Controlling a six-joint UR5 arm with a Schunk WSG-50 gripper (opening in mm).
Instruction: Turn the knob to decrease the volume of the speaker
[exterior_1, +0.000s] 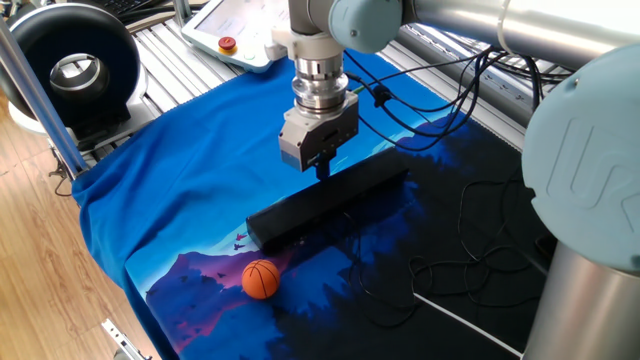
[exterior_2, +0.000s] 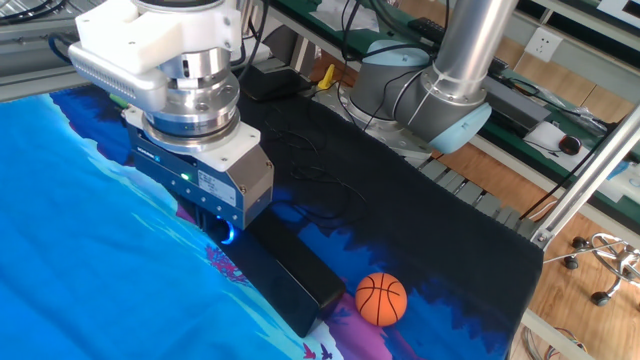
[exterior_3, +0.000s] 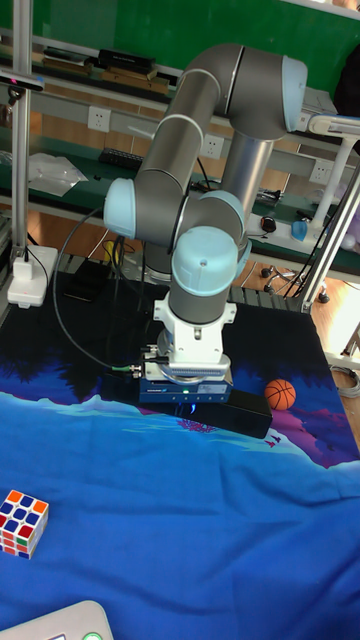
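Observation:
The speaker (exterior_1: 335, 198) is a long matte-black bar lying diagonally on the blue cloth; it also shows in the other fixed view (exterior_2: 292, 277) and the tall view (exterior_3: 248, 412). My gripper (exterior_1: 322, 168) points straight down onto the speaker's top face near its far long edge. Its dark fingers stand close together and touch the bar. The knob is hidden between the fingers and under the gripper body (exterior_2: 205, 175). In the tall view the gripper (exterior_3: 186, 404) covers the speaker's middle.
A small orange ball (exterior_1: 260, 278) lies near the speaker's front end. A big round black ring device (exterior_1: 75, 68) stands at the back left, a teach pendant (exterior_1: 232, 30) behind the arm. Thin black cables (exterior_1: 470, 235) loop on the right. A colour cube (exterior_3: 22, 522) sits apart.

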